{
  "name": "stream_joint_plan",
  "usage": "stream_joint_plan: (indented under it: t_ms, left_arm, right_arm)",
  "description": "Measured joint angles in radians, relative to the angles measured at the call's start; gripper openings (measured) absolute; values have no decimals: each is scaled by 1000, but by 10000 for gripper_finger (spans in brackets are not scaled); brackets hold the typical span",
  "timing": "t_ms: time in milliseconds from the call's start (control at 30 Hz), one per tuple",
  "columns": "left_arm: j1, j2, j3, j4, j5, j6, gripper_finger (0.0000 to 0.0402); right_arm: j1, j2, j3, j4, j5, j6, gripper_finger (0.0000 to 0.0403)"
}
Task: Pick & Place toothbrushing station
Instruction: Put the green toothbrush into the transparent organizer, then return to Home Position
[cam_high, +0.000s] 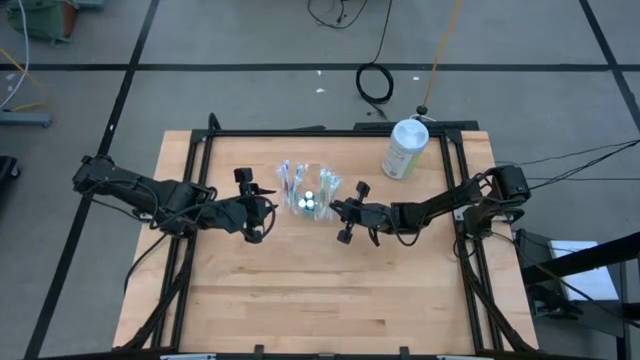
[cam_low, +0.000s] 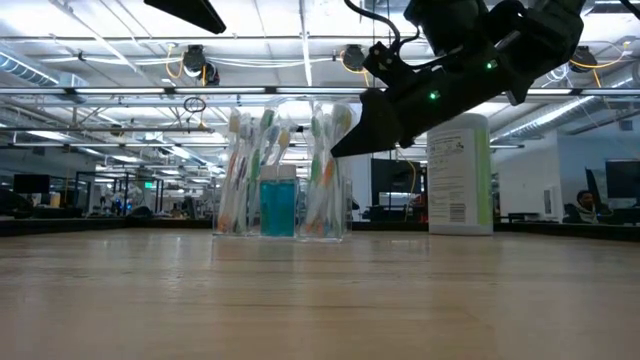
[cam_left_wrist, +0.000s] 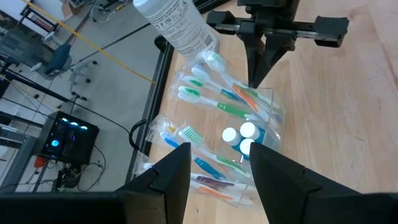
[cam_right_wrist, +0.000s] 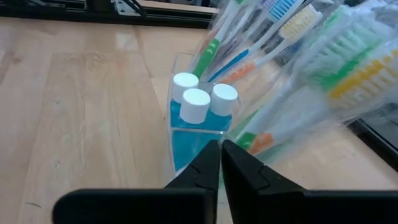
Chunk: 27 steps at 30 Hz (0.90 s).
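Note:
The toothbrushing station (cam_high: 308, 192) is a clear plastic holder that stands upright on the wooden table. It holds several wrapped toothbrushes and three small blue bottles with white caps (cam_right_wrist: 199, 102). My left gripper (cam_high: 268, 208) is open just left of the station, its fingers pointing at the station (cam_left_wrist: 230, 118). My right gripper (cam_high: 334, 208) is shut, level and just right of the station. Its tip (cam_right_wrist: 220, 152) is at the station's clear wall (cam_right_wrist: 186, 143). The low view shows the right gripper's tip (cam_low: 340, 148) beside the station's upper right side (cam_low: 325, 160). My right gripper's shut fingertips stand at the station's clear side wall (cam_right_wrist: 205, 140), coming level from the table's right. I cannot tell whether they touch it. The station stands upright on the table.
A tall white-and-green canister (cam_high: 405, 148) stands at the table's far right, behind the right arm; it also shows in the low view (cam_low: 460, 175). Black frame rails (cam_high: 330, 131) run along the table's far edge and sides. Bare wood lies toward the near edge (cam_high: 320, 290).

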Motion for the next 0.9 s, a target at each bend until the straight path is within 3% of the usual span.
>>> stream_joint_plan:
  t_ms: [367,600,900]
  left_arm:
    - [-5,-21,0,-6,0,-5,170]
    - [-21,-129,0,-20,0,-54,170]
    - [-60,-339,0,-94,35,-124,170]
  right_arm:
    - [5,-33,-1,-20,-1,-6,89]
    - [54,-201,-1,-169,-1,-71,125]
    - [107,-435,-1,-307,-1,-97,122]
